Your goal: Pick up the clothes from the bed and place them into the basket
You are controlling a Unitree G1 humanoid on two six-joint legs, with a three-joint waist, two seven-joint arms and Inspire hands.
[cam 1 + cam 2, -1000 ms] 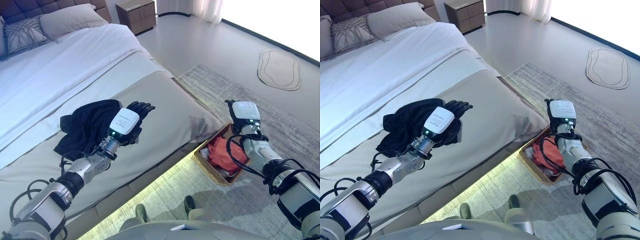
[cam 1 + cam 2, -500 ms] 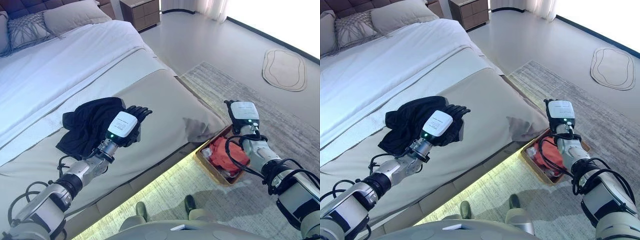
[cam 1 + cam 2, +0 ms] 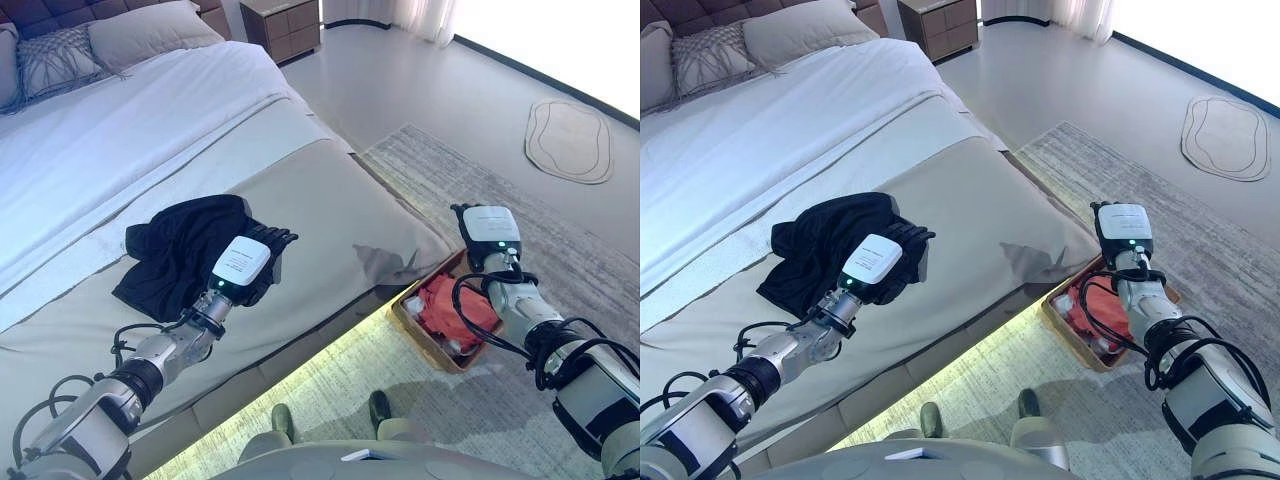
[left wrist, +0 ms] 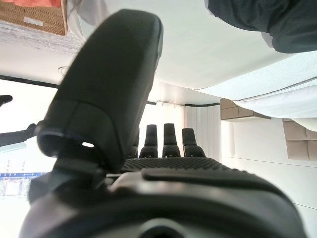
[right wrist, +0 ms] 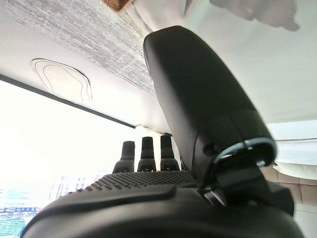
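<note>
Beige and white bedding covers the bed, with a black garment crumpled near its foot edge. Since a second ago the left hand has sunk lower and drawn back a little, its straight, spread fingers now lying at the garment's right edge, holding nothing. The right hand hangs with straight fingers over the floor beside the bed corner, just above the wicker basket (much where it was before). Orange clothing already lies in that basket, which sits on a grey rug. Pillows and a nightstand stand at the far end; a small oval mat lies well apart.
</note>
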